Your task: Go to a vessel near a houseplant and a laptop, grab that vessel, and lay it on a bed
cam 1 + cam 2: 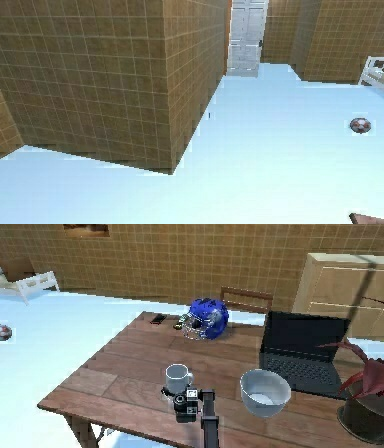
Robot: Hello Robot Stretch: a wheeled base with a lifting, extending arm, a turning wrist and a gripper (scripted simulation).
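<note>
Reaching in over the table's (110, 364) near edge with the gripper (182, 400), right at the mug (178, 376); not managing to tell whether gripping anything. Seeing the bowl (265, 392) farther right along that edge, before the laptop (300, 349), beside the plant (368, 389) at the right edge. Noticing a blue thing (208, 317) near the far edge.

Wooden table (130, 359): plank top, carrying seven items.
- White mug (178, 377), upright, near the front edge.
- White bowl (265, 391), right of the mug.
- Laptop (300, 349), lid raised, behind the bowl.
- Houseplant (362, 399), at the right end.
- Blue object (208, 317), at the far edge.
- Small dark flat item (158, 320) and another small item, left of it.

Pale floor (270, 150): one small round object (358, 124).
</note>
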